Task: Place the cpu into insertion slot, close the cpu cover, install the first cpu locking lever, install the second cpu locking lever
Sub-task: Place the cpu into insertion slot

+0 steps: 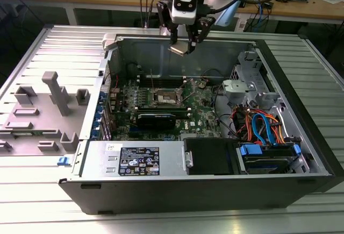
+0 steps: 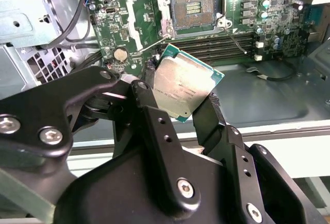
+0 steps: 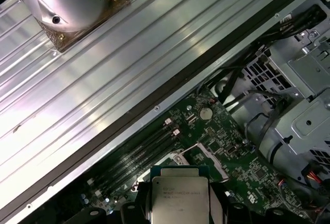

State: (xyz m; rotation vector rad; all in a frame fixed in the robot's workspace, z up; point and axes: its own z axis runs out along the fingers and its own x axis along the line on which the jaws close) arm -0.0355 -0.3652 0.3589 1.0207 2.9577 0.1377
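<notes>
Silver-topped cpu (image 2: 188, 87), pinched by two opposite edges in the gripper (image 2: 181, 89), hangs well above the green motherboard (image 2: 119, 28), whose open insertion slot (image 2: 193, 9) lies apart from it, lower and not directly beneath.

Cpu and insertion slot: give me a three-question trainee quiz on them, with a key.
1. True or false: the cpu lies seated in the insertion slot.
2. Pick one. The tool is: A open; B shut on the cpu; C shut on a cable.
3. Fill in: the insertion slot is set into a ____ circuit board.

Key: 1 false, the cpu is held clear of the slot; 2 B; 3 green.
</notes>
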